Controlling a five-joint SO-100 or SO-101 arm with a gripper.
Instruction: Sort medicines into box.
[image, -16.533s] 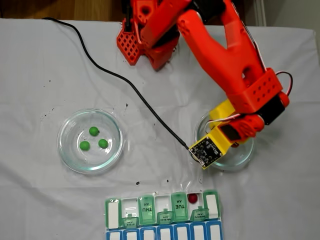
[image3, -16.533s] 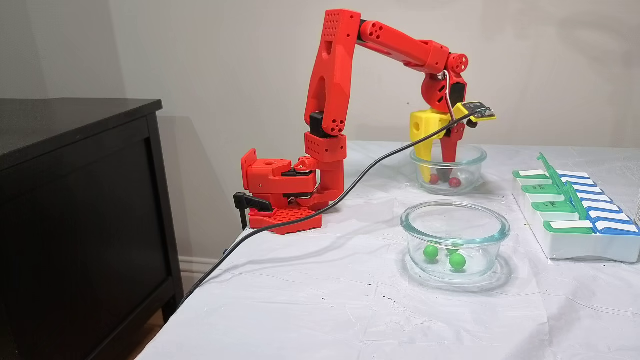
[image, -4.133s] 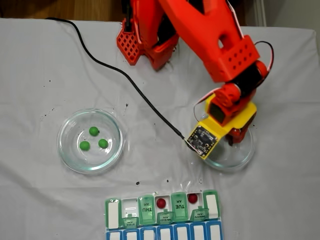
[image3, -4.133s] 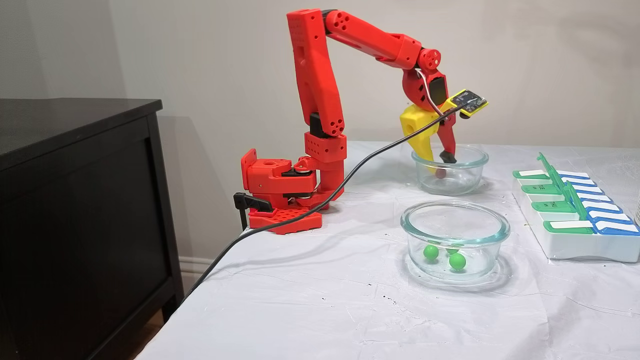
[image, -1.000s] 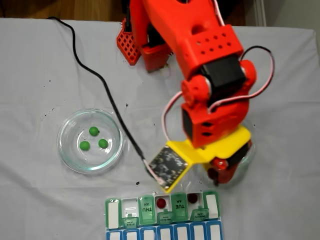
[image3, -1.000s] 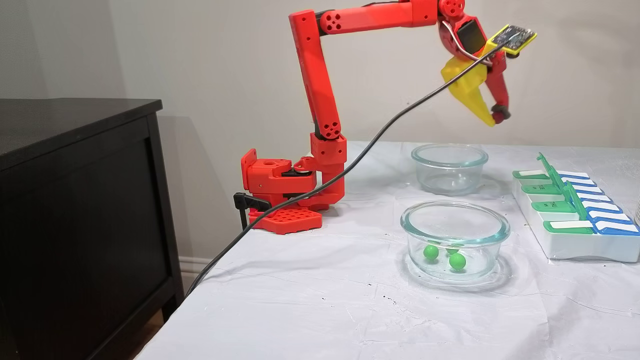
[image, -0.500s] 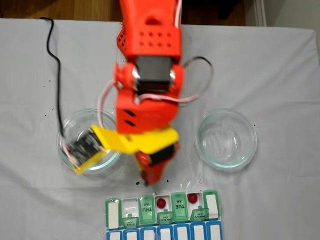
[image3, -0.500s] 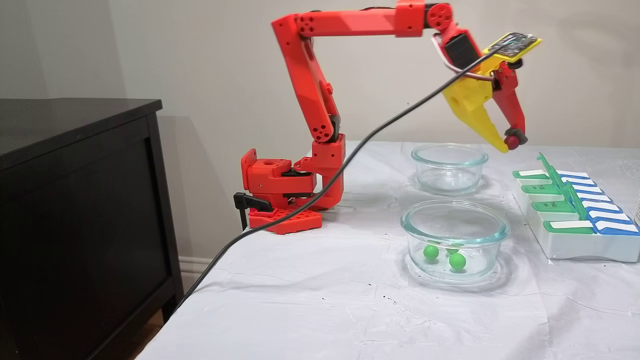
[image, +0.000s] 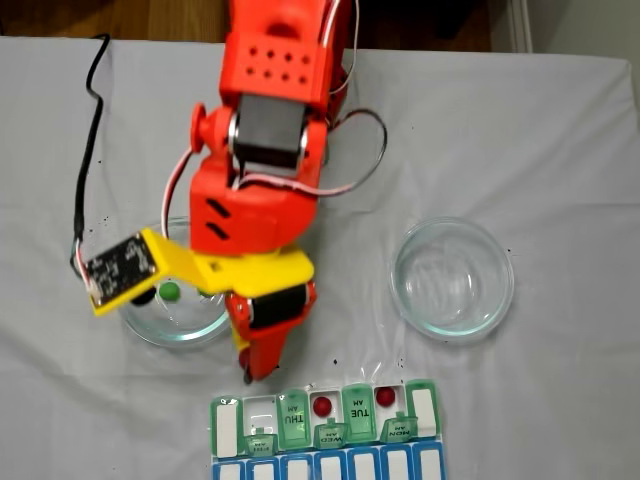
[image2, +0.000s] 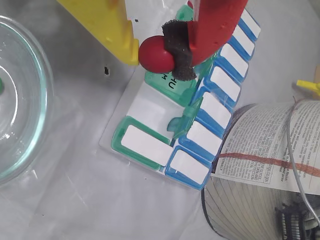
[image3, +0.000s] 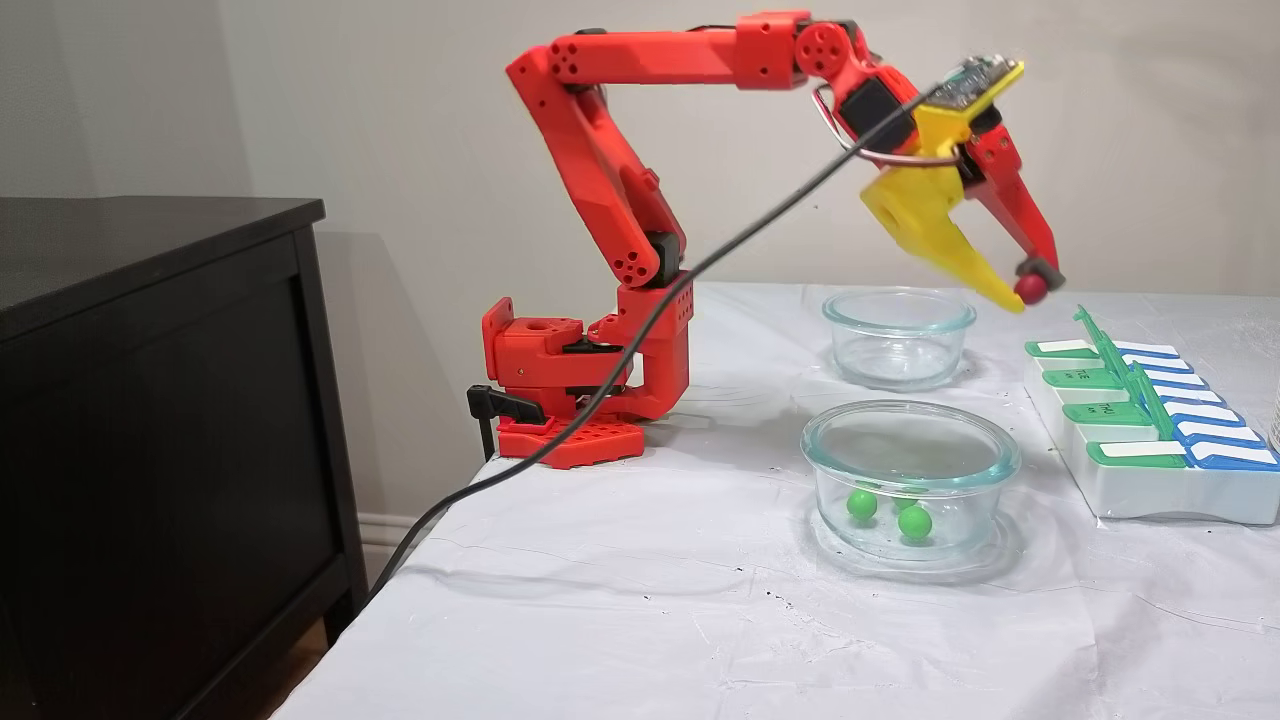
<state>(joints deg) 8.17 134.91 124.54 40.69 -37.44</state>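
Gripper (image2: 156, 54) closed on a red ball (image2: 154, 54), pinched between the yellow finger tip and the black foam pad on the red finger. In a fixed view it hung in the air (image3: 1030, 290), above the bench and short of the box (image3: 1150, 470). From the wrist view the ball sat over the near green cells of the box (image2: 145, 145).

Box lay at the bench edge, green row with lids partly raised, blue row beside it. Two red balls (image: 322, 405) already lay in open cells, one left and one right of the TUE lid. Three green balls (image3: 898, 515) rested in the near glass dish (image3: 910, 440); the far dish (image3: 898, 312) looked bare.

Handling, as a judgement: ball looked small, light, hard and glossy, so likely to roll or squirt out if squeezed off-centre. Best held across its middle, foam side taking the slip. Cells were narrow, so a drop from height might bounce it out.

Surface: white cloth over the bench (image3: 640, 600), creased, with small dark specks. Dark cabinet (image3: 150, 400) stood beside it, plain pale wall behind. A black cable (image3: 700, 270) ran from the wrist off the bench edge. A printed paper cylinder (image2: 270, 175) stood just beside the box in the wrist view.
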